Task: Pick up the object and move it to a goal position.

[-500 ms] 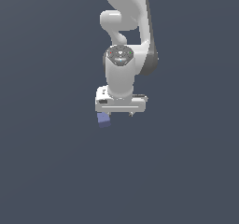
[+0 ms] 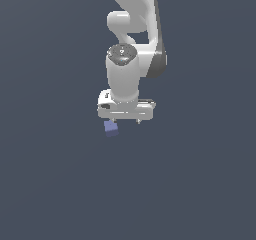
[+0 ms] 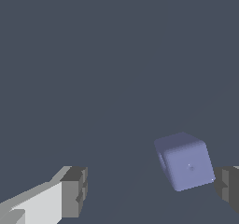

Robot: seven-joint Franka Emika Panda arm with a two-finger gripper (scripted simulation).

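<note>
Between the two grey fingertip pads in the wrist view, the periwinkle-blue cube (image 3: 184,161) sits far off centre. It lies just beside the pad (image 3: 227,186) on one side, at about three o'clock from the cube, so close that contact cannot be ruled in or out. The other pad (image 3: 74,192), mounted on a white finger, stands well apart from it at about nine o'clock. The gripper (image 3: 151,190) is spread wide and grasps nothing, with bare dark surface filling most of the gap between the pads. The cube is turned a little askew to the line between the pads, showing one lighter face and a darker top and side with rounded edges.

Farther off, in the exterior view, the gripper (image 2: 125,121) hangs under the white arm (image 2: 131,44) with its broad white hand held level. Only two short finger stubs show beneath the hand, so the wrist view is what shows the spread of the jaws. The cube (image 2: 111,128) appears at about seven o'clock from the hand's middle, just below its underside, near the end toward the exterior view's left. Whether it rests on the ground (image 2: 60,184) cannot be told. That ground is a plain dark slate-grey field spreading around the arm, featureless to every edge.
</note>
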